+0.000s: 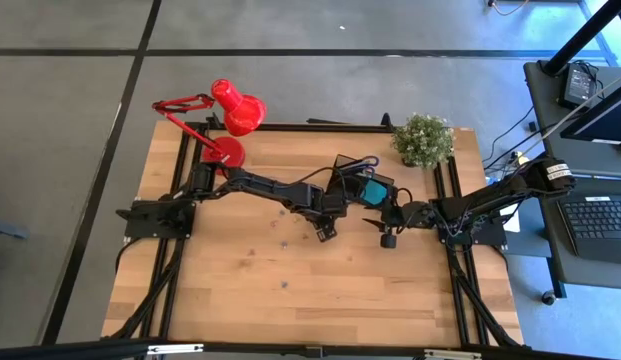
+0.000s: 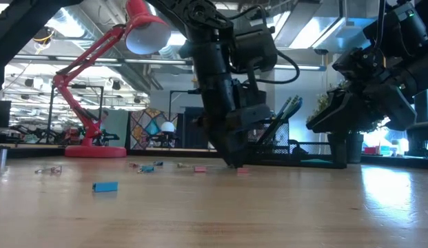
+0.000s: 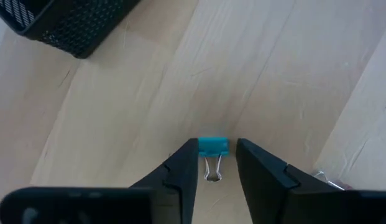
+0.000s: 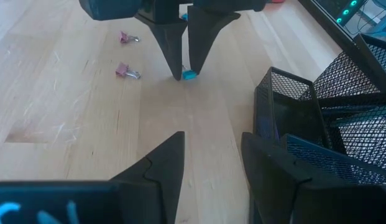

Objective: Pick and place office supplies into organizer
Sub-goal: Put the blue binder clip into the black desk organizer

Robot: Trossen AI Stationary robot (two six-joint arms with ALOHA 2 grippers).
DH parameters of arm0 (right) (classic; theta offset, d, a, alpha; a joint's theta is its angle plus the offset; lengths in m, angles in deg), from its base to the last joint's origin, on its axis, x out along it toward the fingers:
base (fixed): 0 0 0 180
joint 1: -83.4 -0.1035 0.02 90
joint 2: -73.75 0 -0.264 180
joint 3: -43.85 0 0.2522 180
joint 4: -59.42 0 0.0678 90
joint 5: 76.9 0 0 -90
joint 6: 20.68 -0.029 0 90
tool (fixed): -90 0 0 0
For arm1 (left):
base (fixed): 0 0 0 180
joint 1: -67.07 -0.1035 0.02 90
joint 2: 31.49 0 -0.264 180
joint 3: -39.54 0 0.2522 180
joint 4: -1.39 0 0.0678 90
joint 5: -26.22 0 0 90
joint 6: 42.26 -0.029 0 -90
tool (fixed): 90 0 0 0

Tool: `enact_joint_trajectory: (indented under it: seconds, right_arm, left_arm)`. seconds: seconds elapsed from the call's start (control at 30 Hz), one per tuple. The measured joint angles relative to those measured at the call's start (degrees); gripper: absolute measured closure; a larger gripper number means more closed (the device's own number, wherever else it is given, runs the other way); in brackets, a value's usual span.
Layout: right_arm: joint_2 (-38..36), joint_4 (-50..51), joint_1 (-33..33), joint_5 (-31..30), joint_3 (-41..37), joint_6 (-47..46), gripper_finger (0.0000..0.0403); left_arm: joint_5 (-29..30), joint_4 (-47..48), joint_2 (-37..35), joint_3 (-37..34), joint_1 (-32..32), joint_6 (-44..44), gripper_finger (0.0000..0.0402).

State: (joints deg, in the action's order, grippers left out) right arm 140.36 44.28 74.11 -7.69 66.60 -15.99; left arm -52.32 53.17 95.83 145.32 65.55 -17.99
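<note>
Left claw (image 3: 216, 163) is reaching down to the desk (image 1: 240, 290) with its fingers narrowing around a small teal binder clip (image 3: 212, 147). The clip is lying flat between the tips, not lifted, and I can't tell if the tips are touching it yet.

Risks: the clip is tiny and low, so the tips may be scraping the wood and squirting it sideways, or catching only the wire handles and dropping it on the lift.

Right claw (image 4: 211, 155) is hovering part open and holding nothing, just beside the organizer (image 4: 329, 118). It's close to the left arm's likely path, so a bump is possible.

More pink clips (image 4: 126, 71) are lying scattered on the light wood planks. A red lamp (image 1: 225, 120) and a plant (image 1: 423, 138) are sitting at the desk's far edge, with grey floor around and a bright workshop behind.
</note>
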Motion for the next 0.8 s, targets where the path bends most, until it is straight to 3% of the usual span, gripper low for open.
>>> enact_joint_trajectory:
  seconds: [0.3,0.57,0.67,0.8]
  right_arm:
    - [0.0,0.0,0.0,0.0,0.0,0.0,0.0241]
    - [-0.2,-1.1,0.0,0.0,0.0,-1.1,0.0241]
    - [-2.2,-3.2,0.0,0.0,0.0,-1.4,0.0241]
    - [-7.4,1.3,0.0,0.0,0.0,-1.3,0.0241]
  left_arm:
    - [-0.5,0.0,0.0,-0.1,0.0,0.0,0.0341]
    - [-0.8,0.2,0.0,-0.1,-0.1,-1.4,0.0344]
    - [-1.4,0.3,-0.2,-0.1,-0.1,-1.7,0.0344]
    - [-1.8,0.3,-0.8,-0.1,-0.1,-2.0,0.0344]
